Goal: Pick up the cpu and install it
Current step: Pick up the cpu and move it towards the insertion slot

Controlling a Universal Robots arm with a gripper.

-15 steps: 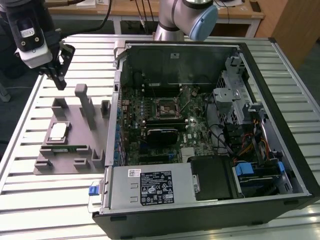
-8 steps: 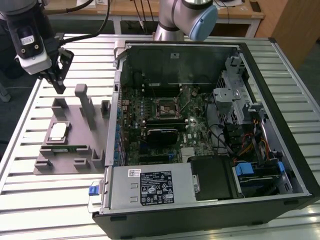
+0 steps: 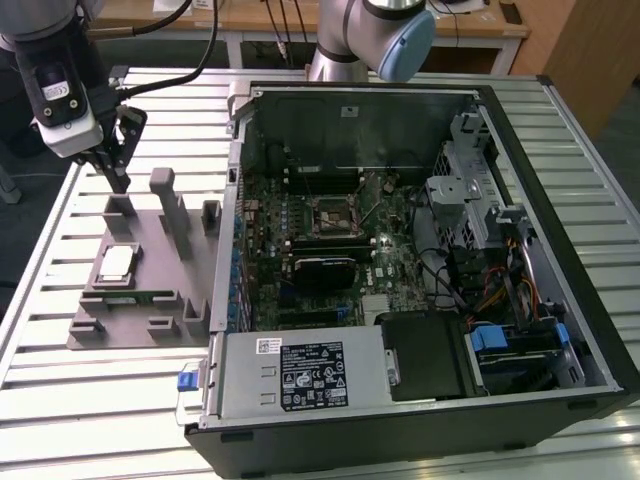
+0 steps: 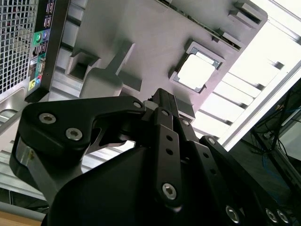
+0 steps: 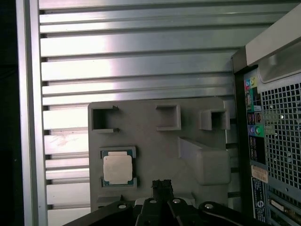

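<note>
Cpu (image 3: 117, 264) lies ungrasped in its pocket on the grey holder plate (image 3: 150, 305) at the exterior view's left of the counter (image 3: 60, 400). The tool (image 3: 118, 178) hovers above the plate, clenched and empty. Rightward, the open computer case (image 3: 560, 290) has a socket (image 3: 330, 213) that looks unfilled, so I judge pickup and installation both remain.

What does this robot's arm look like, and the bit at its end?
The arm is silver-grey tubing with a pale blue cap on one joint. Its tool is black, made of hinged links with silver screws, under a pale block bearing a label. A black cable trails from it.
</note>
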